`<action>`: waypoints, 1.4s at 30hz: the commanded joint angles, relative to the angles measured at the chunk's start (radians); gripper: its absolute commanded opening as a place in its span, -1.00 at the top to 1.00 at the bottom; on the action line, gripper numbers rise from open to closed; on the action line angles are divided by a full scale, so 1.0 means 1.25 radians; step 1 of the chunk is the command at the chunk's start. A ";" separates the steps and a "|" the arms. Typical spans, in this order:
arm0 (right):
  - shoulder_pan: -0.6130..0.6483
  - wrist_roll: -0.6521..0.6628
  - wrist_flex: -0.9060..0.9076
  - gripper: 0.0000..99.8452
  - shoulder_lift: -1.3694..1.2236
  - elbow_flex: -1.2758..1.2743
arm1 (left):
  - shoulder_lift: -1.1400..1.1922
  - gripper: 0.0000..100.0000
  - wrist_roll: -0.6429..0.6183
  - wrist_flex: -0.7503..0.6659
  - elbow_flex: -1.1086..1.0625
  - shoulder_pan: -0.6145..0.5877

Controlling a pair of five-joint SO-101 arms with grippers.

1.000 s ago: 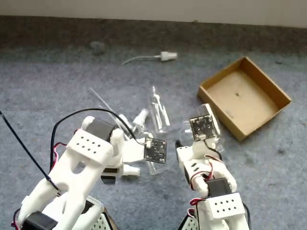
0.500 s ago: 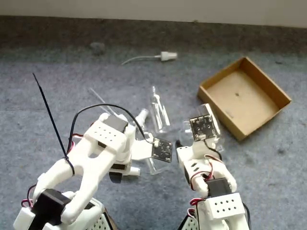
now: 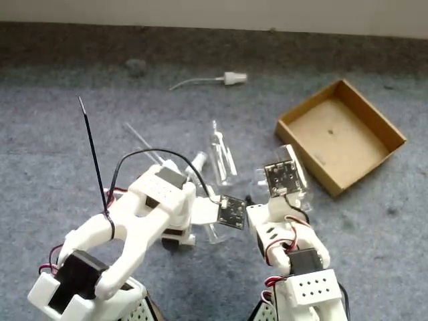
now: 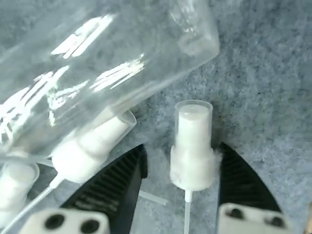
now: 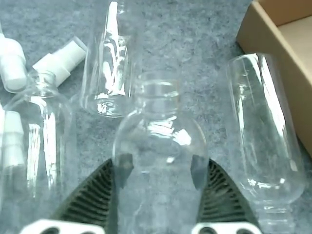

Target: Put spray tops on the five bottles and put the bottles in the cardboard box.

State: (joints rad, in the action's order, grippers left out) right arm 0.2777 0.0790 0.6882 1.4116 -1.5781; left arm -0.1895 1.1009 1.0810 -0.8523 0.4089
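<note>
- Your left gripper (image 4: 181,148) has its jaws apart, straddling a spray top (image 4: 192,146) that lies on the table on the arms' side of its middle; the stem points towards the wrist, so closing should pinch the collar
- Your right gripper (image 5: 160,165) is clamped on a clear bottle (image 5: 158,131), open neck pointing away, probably steadied to take that top
- Another bottle (image 5: 263,131) lies loose just beside the cardboard box (image 3: 334,134) towards the table's right edge, no bottle in it yet

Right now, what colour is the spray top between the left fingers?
The spray top is white; left wrist view.
</note>
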 commanded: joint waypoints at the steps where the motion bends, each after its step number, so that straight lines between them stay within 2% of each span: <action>1: 0.003 0.011 -0.026 0.85 0.012 0.008 | -0.003 0.71 0.002 -0.038 -0.004 0.015; 4: 0.003 0.011 -0.026 0.85 0.012 0.008 | -0.003 0.90 0.002 -0.038 -0.004 0.017; 12: 0.003 0.011 -0.026 0.85 0.012 0.008 | -0.008 0.92 0.002 -0.036 -0.004 0.017; 15: 0.003 0.011 -0.026 0.85 0.012 0.008 | -0.009 0.92 0.002 0.007 0.003 0.020; 25: 0.004 0.010 -0.028 0.85 0.012 0.009 | -0.009 0.92 -0.004 0.410 0.269 0.122; 29: 0.004 0.009 -0.028 0.85 0.012 0.009 | -0.009 0.92 -0.136 0.484 0.400 0.123; 34: 0.004 0.006 -0.028 0.85 0.012 0.012 | -0.009 0.92 -0.276 0.495 0.521 0.122; 42: 0.004 0.005 -0.028 0.85 0.012 0.010 | -0.009 0.92 -0.400 0.492 0.698 0.118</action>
State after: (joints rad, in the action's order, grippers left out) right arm 0.2746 0.0806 0.6743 1.4239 -1.5781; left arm -0.1864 0.6559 1.6855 -0.1189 0.5363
